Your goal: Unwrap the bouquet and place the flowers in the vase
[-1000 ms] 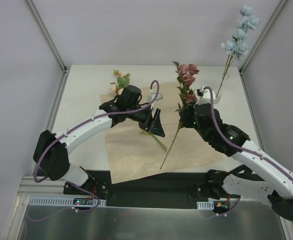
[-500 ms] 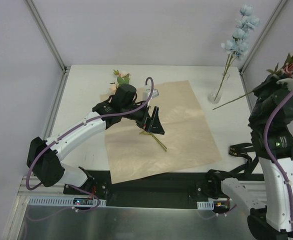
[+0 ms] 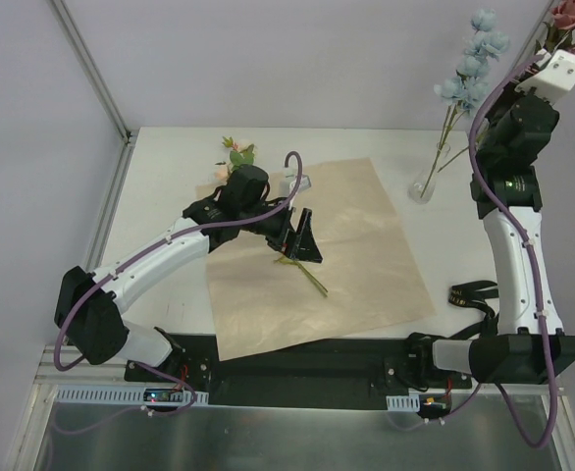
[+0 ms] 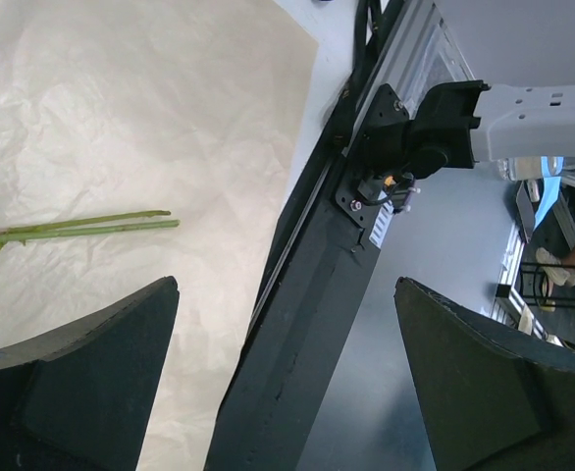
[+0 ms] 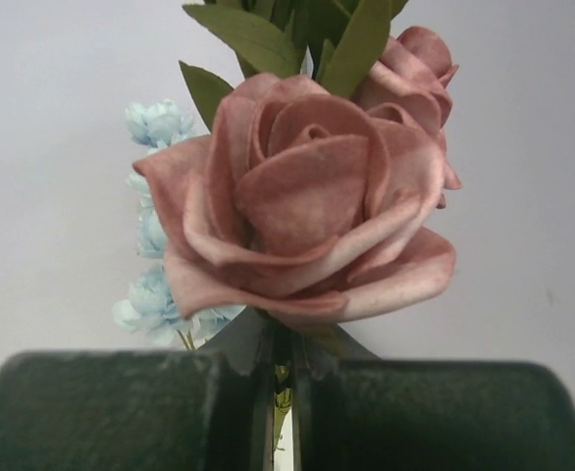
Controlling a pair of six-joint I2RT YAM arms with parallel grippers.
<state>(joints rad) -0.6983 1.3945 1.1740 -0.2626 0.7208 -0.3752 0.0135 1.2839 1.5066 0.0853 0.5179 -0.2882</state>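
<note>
Paper flat; blue blossoms in vase; right pincer clamps our pink rose aloft; left pincer gapes empty; we judge green stem and sprig remain

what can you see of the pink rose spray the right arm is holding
A dusty-pink rose spray, fabric-like: two layered blooms with green leaves. Its stem is pinched in the shut right end effector, held high at the far right, close to the pale blue blossoms standing in the vase.
</note>
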